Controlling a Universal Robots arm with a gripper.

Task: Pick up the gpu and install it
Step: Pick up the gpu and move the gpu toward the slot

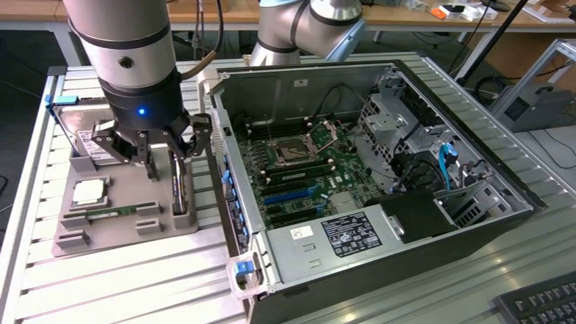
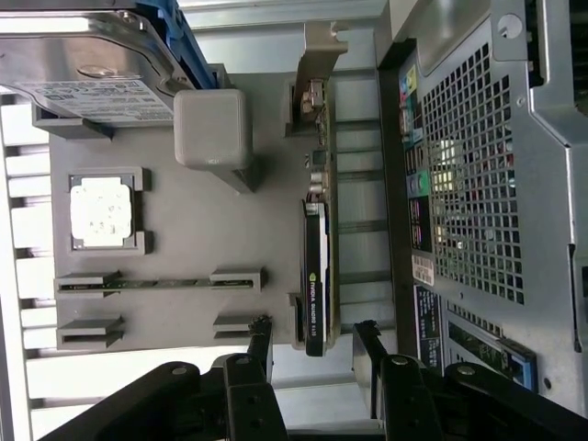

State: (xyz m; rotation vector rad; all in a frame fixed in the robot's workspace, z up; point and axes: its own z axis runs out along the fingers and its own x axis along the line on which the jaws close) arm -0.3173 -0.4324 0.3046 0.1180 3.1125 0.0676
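Observation:
The gpu [image 1: 181, 192] is a thin dark card standing on edge in a slot along the side of the grey holder tray [image 1: 108, 237] nearest the computer case. In the wrist view the gpu [image 2: 316, 276] shows its black edge, with the metal bracket [image 2: 318, 55] at its far end. My gripper [image 1: 167, 160] hangs just above the card's near end. In the wrist view the gripper [image 2: 312, 338] is open, with one black fingertip [image 2: 261, 333] on either side of the card's near end and not touching it.
The tray also holds a silver hard drive [image 1: 85, 138], a CPU [image 1: 90, 193] and a green RAM stick [image 1: 112, 214]. The open computer case [image 1: 504, 196] lies on the exterior view's right with its motherboard [image 1: 297, 175] exposed. A keyboard [image 1: 540, 304] sits at the lower right corner.

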